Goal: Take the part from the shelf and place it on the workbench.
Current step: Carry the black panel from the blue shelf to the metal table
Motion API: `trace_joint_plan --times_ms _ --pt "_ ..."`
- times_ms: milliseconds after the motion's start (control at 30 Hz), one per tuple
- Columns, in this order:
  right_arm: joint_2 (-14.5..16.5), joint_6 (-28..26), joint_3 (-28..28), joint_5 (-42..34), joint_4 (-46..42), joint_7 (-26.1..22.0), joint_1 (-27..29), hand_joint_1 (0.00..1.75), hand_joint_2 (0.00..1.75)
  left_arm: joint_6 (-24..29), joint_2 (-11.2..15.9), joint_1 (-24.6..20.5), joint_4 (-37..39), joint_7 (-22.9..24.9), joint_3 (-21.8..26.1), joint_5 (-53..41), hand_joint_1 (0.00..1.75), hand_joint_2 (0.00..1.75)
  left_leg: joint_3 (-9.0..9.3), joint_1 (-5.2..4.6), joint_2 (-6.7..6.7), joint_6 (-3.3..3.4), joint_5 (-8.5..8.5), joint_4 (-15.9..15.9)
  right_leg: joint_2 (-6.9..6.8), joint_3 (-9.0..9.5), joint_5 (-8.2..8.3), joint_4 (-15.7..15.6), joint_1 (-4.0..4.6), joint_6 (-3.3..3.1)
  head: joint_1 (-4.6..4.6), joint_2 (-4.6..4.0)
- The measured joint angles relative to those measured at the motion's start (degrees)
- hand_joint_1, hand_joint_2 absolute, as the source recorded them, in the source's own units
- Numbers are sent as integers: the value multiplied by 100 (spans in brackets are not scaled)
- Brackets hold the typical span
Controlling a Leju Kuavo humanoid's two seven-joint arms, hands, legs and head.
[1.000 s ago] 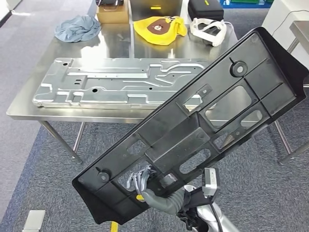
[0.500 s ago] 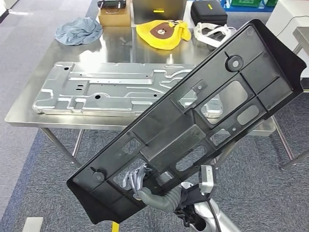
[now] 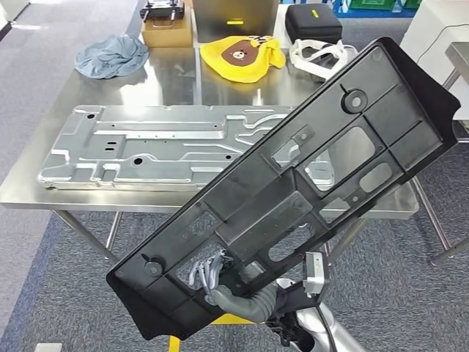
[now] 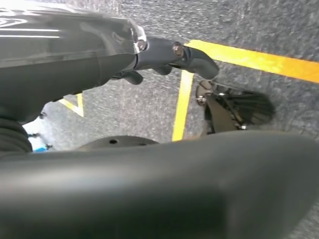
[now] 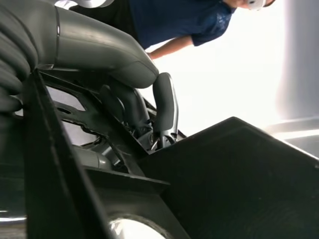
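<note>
The fingers (image 3: 206, 273) of the right hand (image 3: 218, 282) poke up through a cut-out near the lower left end of the black part (image 3: 287, 183), curled over a rib, grasping it from underneath. In the right wrist view the thick grey thumb (image 5: 109, 45) lies over the ribbing and dark fingers hook into an opening, so the hold looks like a hook through a cut-out, probably because the flat panel offers no other purchase. Held at one end, the part slants from the lower left of the frame to the upper right, its far end raised above the worktop (image 3: 182, 81) but not resting on it. The right forearm comes up from the bottom centre of the frame beneath the panel. The grey stamped plate (image 3: 138, 147) already occupies the worktop's near half.

The left hand (image 4: 177, 52) hangs over the floor's yellow lines; whether it is clenched I cannot tell.
</note>
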Motion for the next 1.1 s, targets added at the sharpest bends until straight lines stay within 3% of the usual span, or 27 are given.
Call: trace_joint_plan --times_ms 67,133,167,200,233,300,333,367,433,533,567,633,667,700,733,800,833,867,933,1000,1067,1100 --pt "1 -2 0 4 -20 -1 3 175 175 -1 -4 -10 0 -2 1 0 0 175 -216 7 1 -50 -205 452 -19 82 -41 -33 -30 -63 -8 0" --pt "0 -2 0 8 -22 -2 14 175 175 -1 -7 -3 0 -2 2 0 0 175 -703 17 0 -82 -454 1248 -26 141 -99 -37 -29 -99 -13 0" --pt "-1 -2 1 8 -22 -2 24 175 175 -1 -7 9 0 -1 2 0 0 175 -917 20 0 -88 -477 1532 -19 177 -132 -37 -28 -103 -13 0" --pt "-1 -2 1 7 -22 -3 31 175 175 -1 -7 21 0 -1 3 0 0 175 -1040 20 0 -85 -381 1618 -8 224 -167 -37 -27 -103 -13 0" --pt "1 -2 2 4 -26 -4 35 175 175 -2 -7 31 0 -1 3 0 0 175 -1053 19 -1 -71 -167 1475 4 283 -206 -37 -27 -98 -13 0" --pt "7 -2 2 -3 -57 -7 36 175 175 -2 -7 36 0 -3 5 0 0 175 -876 3 -3 -11 374 804 15 408 -297 -42 -28 -71 -13 0" --pt "13 -3 2 -5 -75 -7 33 175 175 -3 -6 34 0 -6 8 0 0 175 -782 -17 -6 26 539 515 22 445 -335 -43 -27 -46 -11 0" --pt "19 -6 2 -9 -95 -7 31 175 175 -3 -6 30 0 -7 10 0 0 175 -716 -39 -9 58 592 318 27 457 -362 -47 -26 -17 -12 0" --pt "26 -12 2 -16 -114 -6 29 175 175 -4 -7 27 0 -7 13 0 0 175 -678 -67 -12 95 517 204 33 454 -379 -81 -28 48 -14 0" --pt "28 -24 -2 -26 -151 -7 23 175 175 -3 -7 37 0 -8 14 -1 0 175 -550 -14 -7 153 482 56 11 451 -482 27 -24 133 -13 0" --pt "27 -27 -3 -27 -161 -8 18 175 175 -3 -8 35 0 -10 15 -2 0 175 -492 5 -4 177 471 14 5 345 -590 258 -21 148 -11 0" --pt "24 -28 -4 -27 -161 -7 19 175 175 -4 -9 23 0 -13 15 -2 0 175 -408 8 -1 205 414 -4 3 -78 -844 975 -19 166 -10 0" --pt "22 -28 -4 -27 -159 -7 27 175 175 -5 -10 21 0 -13 16 -2 0 175 -367 8 -1 209 377 -4 2 -291 -895 1274 -20 176 -10 0" --pt "20 -28 -4 -27 -158 -6 35 175 175 -6 -11 24 0 -13 16 -2 0 175 -314 10 -3 205 335 -4 2 -429 -831 1408 -20 183 -10 0" --pt "20 -28 -4 -27 -157 -6 39 175 175 -6 -11 30 0 -12 16 -2 0 175 -250 12 -6 197 289 -4 1 -461 -642 1316 -20 186 -10 0" --pt "19 -28 -4 -27 -157 -6 40 175 175 -5 -12 38 0 -12 16 -2 0 175 -100 19 -11 167 186 -8 -4 -292 -114 687 -17 170 -11 0" --pt "19 -28 -4 -27 -158 -6 40 175 175 -5 -13 34 0 -13 16 -2 0 175 -44 15 -15 139 136 -7 -6 -187 63 388 -4 155 -10 0" --pt "19 -28 -4 -26 -158 -6 38 175 175 -6 -13 25 0 -13 16 -2 0 175 -14 10 -17 111 100 -8 -9 -109 123 184 8 127 -7 0" --pt "19 -29 -5 -26 -161 -7 36 175 175 -7 -14 7 0 -12 17 -2 0 175 7 -1 -13 60 64 -33 -1 -58 61 67 34 66 -3 0" --pt "23 -30 -7 -27 -165 -8 34 175 175 -7 -13 -8 0 -12 17 -2 0 175 31 0 -6 16 22 -44 6 -12 15 15 8 1 -4 0" --pt "27 -29 -7 -27 -175 -8 28 175 175 -8 -15 -21 0 -13 17 -2 0 175 -104 4 -5 -37 -131 261 -12 65 -22 -28 -26 -59 -8 0" --pt "27 -28 -7 -27 -181 -8 28 175 175 -8 -17 -22 0 -14 17 -3 0 175 -294 9 -6 -60 -259 605 -22 99 -52 -35 -27 -82 -10 0"
